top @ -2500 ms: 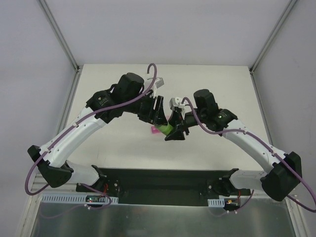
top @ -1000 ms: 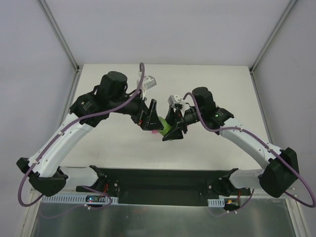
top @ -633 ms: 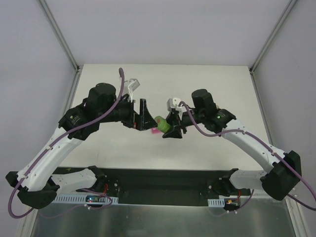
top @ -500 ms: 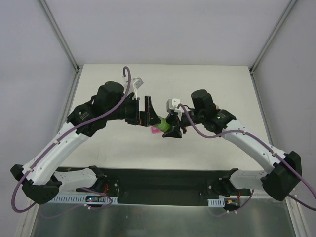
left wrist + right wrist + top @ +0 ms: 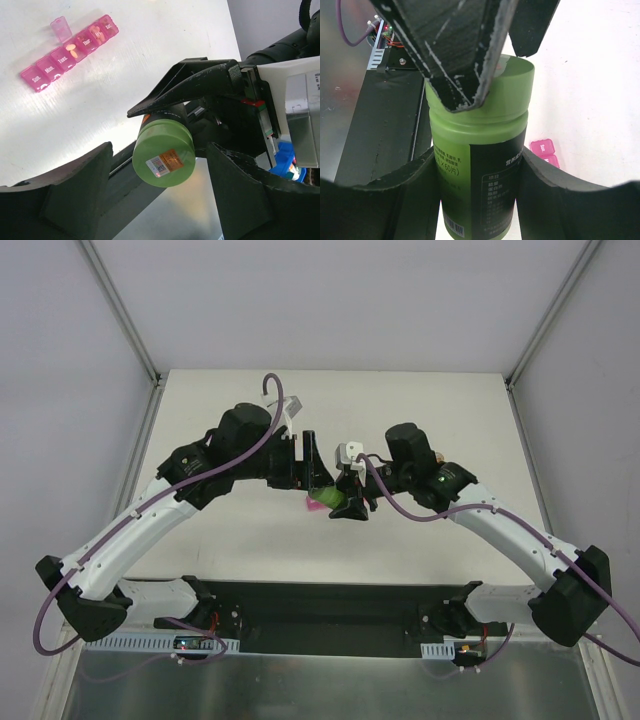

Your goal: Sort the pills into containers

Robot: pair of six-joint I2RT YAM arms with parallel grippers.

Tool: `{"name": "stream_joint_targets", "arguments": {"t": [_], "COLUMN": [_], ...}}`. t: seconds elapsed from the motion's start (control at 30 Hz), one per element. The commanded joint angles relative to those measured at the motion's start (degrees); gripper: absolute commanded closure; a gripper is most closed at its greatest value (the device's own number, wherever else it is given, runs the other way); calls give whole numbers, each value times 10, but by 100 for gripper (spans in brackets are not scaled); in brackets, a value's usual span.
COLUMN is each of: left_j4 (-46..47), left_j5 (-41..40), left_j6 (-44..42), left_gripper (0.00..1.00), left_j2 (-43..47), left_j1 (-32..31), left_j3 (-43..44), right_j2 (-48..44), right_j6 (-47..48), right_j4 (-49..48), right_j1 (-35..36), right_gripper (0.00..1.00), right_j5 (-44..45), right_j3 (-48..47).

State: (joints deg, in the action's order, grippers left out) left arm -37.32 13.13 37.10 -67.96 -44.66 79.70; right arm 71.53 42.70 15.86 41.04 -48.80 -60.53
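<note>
A white table (image 5: pixel 200 420) forms the floor of a plain grey-walled enclosure, and two white-and-black robot arms reach in from its near edge. The bright-pink plastic pill organiser (image 5: pixel 70 50), a strip of seven small square compartments labelled by day, lies flat on the table. It sits about midway between the left and right edges, somewhat closer to the near edge than the far one. One of its middle lids stands open, with orange pills (image 5: pixel 71 47) showing inside. From the top camera only a pink sliver shows under the grippers.

Above it, off the table, the right gripper (image 5: pixel 477 192) is clamped on the body of a lime-green plastic bottle (image 5: pixel 480 150) with a black label, one finger pressed to each side. The bottle is tilted so its round green screw cap (image 5: pixel 164 156) faces the left gripper (image 5: pixel 159 146).

A second ago the left gripper hung just to the left of the cap. Now it has swung in so its fingers sit either side of the cap. The jaws have begun to narrow, but a gap remains on both sides and nothing is held yet. This looks like another turn of unscrewing. Until the cap comes off, no further pills can reach the compartments.
</note>
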Motion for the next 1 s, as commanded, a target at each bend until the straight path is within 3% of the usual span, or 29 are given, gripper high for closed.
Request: {"name": "stream_joint_targets", "arguments": {"t": [0.0, 0.33, 0.53, 0.63, 0.73, 0.8, 0.97], "left_j4": [16, 10, -7, -13, -22, -26, -32], "left_j5": [8, 45, 67, 80, 76, 72, 73], "left_j6": [8, -1, -34, -47, -47, -46, -45], "left_gripper": [30, 57, 62, 59, 40, 32, 29], "left_j2": [-1, -15, -17, -19, -13, -9, -10], "left_j1": [-4, -4, -4, -4, -4, -4, -4], "left_j3": [2, 4, 14, 19, 23, 24, 26], "right_j2": [-9, -9, -9, -8, -9, -9, -10], "right_j6": [6, -3, -14, -30, -29, -30, -31], "right_j4": [-14, -14, -16, -26, -27, -28, -28], "right_j1": [3, 2, 0, -3, -2, -3, -3], "right_gripper": [91, 91, 91, 91, 91, 91, 91], "right_j5": [-12, -28, -56, -68, -62, -63, -66], "right_j3": [-28, -32, -34, -32, -32, -32, -31]}}
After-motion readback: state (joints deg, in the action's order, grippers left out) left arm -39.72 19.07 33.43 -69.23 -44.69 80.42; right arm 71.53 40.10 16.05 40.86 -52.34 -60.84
